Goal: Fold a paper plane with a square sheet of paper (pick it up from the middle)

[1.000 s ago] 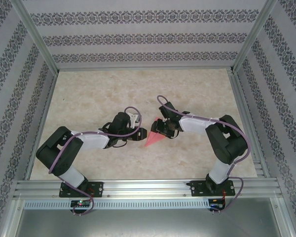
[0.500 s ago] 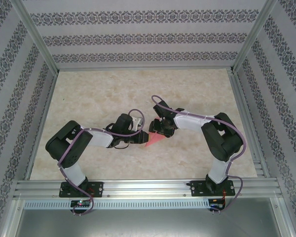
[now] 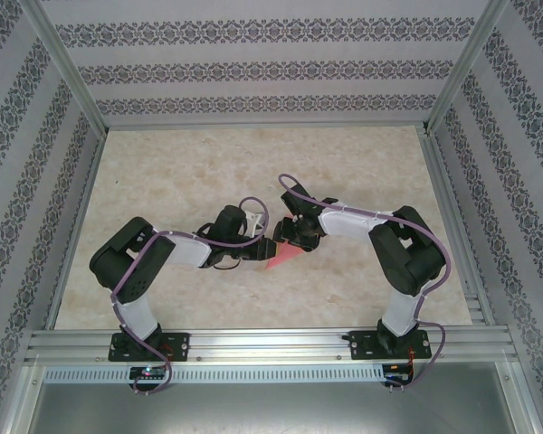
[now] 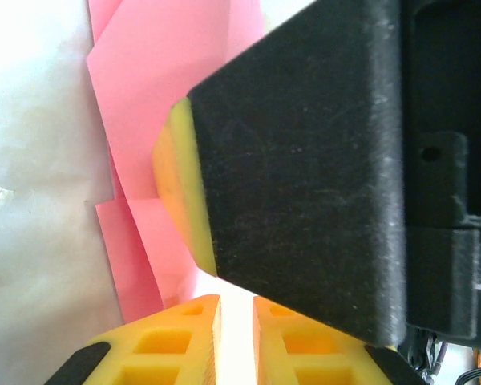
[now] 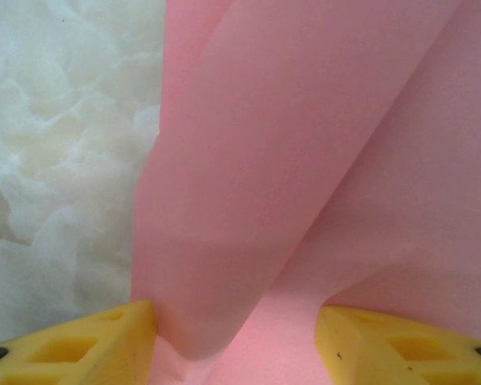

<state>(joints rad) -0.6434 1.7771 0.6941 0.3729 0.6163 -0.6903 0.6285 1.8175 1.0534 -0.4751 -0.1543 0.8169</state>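
The sheet of paper (image 3: 280, 258), pink and folded to a pointed shape, lies at the table's middle between the two grippers. My left gripper (image 3: 261, 249) meets its left edge. In the left wrist view its yellow fingers (image 4: 184, 337) stand nearly together, with a narrow bare gap at the left gripper (image 4: 236, 337); the pink paper (image 4: 136, 96) lies to the left. My right gripper (image 3: 294, 239) is over the paper's upper right, and its black finger (image 4: 305, 160) fills much of that view. The right gripper (image 5: 236, 345) stands wide, straddling a raised fold of the paper (image 5: 289, 144).
The beige marbled tabletop (image 3: 181, 172) extends around the paper. Aluminium frame rails (image 3: 253, 342) run along the near edge and sides, with patterned walls behind. Purple cables loop over both arms.
The left arm has pushed right until its gripper meets the paper, its jaws narrowing. The right gripper has shifted left over the paper and widened slightly. The paper now shows smaller.
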